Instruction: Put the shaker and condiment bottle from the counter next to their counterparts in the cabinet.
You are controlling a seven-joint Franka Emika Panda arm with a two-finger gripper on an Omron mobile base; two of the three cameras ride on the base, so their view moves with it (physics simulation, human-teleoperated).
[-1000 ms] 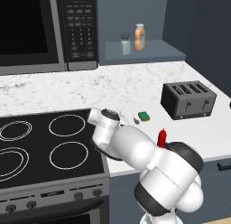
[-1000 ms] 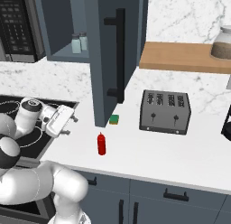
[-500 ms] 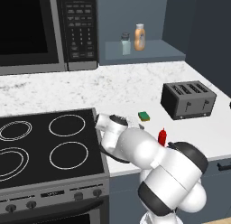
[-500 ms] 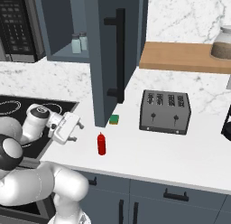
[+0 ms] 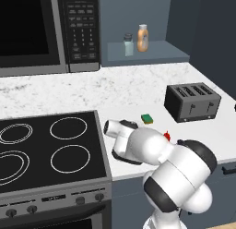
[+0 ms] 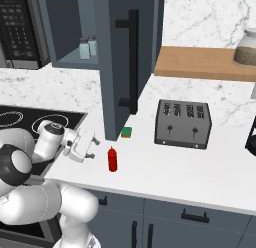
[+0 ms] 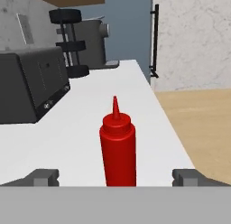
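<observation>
— Down on the white speckled marble counter (image 6: 165,167) the open two-finger gripper (image 6: 89,148) has slid closer, just beside the small red squeeze bottle (image 6: 112,159)?
— Yes, jaws apart, bottle upright just ahead of the fingertips (image 7: 187,177); a grasp looks next

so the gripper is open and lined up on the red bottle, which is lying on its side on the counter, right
Not quite: the condiment bottle stands upright on the counter, nozzle up, as the hand view shows. The rest holds: the gripper is open, its fingertips spread but still short of the bottle.
</observation>
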